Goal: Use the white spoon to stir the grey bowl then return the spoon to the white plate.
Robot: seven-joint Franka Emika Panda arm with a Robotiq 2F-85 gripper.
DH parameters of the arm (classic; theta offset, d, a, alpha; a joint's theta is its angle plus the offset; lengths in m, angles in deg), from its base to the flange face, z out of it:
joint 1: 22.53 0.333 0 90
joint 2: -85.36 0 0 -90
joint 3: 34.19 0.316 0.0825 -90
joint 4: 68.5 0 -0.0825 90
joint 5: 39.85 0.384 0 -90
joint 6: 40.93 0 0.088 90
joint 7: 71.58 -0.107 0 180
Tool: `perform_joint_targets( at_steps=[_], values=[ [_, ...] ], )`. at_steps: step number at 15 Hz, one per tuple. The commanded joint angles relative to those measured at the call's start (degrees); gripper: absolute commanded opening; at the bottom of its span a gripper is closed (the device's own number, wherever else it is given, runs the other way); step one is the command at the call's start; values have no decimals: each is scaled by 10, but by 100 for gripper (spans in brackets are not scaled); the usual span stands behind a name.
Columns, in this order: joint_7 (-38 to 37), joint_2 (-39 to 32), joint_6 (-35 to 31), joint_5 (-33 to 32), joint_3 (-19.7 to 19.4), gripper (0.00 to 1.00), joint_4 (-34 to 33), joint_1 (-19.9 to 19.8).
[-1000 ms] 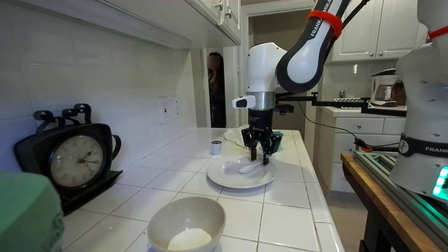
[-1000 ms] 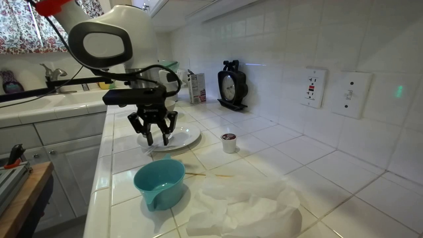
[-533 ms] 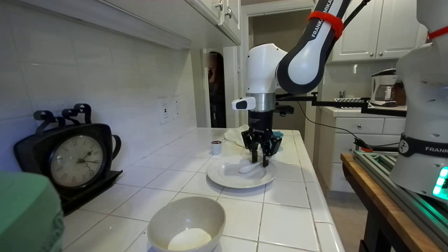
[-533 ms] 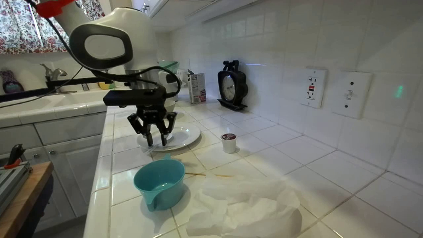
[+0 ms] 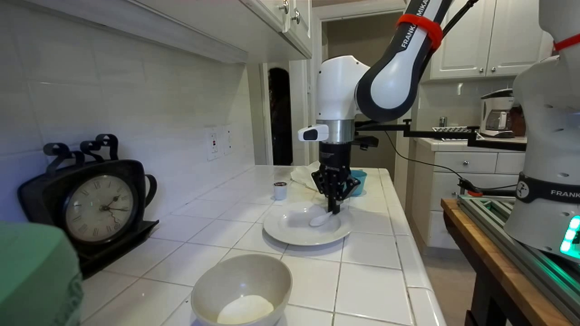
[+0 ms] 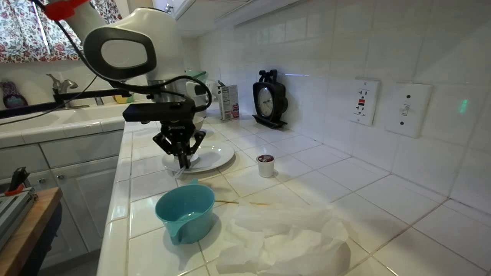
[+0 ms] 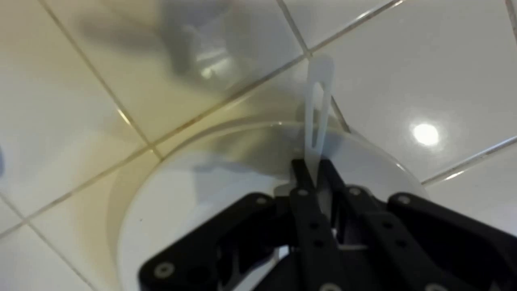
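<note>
- Spoon (image 5: pixel 320 220): scoop over the plate (image 5: pixel 289 233), handle past its rim in the wrist view; contact with the plate cannot be told.
- Gripper (image 5: pixel 333 212): fingers closed on the handle.
- Step, judged: pick-up. Advised: firm pinch, straight lift, scoop well above the rim before travel; the thin handle may pivot.
- Bowl (image 5: pixel 242 271): near in an exterior view, well apart from the plate; pale patch (image 5: pixel 246 309) at bottom, contents or bare base undetermined.
- Cup (image 6: pixel 194 227): near in an exterior view, upright; teal floor visible.
- Tub (image 6: pixel 266 168): lidded, contents hidden.

In an exterior view, a glossy white-tiled wall (image 5: pixel 136 104) stands at ten o'clock. White panelled cabinets (image 5: pixel 489 40) (silver-knobbed) hang at two; beige floor (image 5: pixel 453 276) at four.
</note>
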State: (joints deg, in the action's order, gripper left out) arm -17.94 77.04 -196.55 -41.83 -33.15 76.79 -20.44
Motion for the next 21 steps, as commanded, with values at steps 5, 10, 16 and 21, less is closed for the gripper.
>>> perform_joint_targets(
  at_steps=[5, 10, 16, 21],
  values=[
    [-9, 13, 1, -7, 13, 3, -10, -16],
    [-11, 69, 29, -22, 14, 3, -8, -8],
    [-18, 144, 93, -129, 25, 3, -20, 12],
    [-31, 182, 137, -202, 61, 3, -24, 44]
  ],
)
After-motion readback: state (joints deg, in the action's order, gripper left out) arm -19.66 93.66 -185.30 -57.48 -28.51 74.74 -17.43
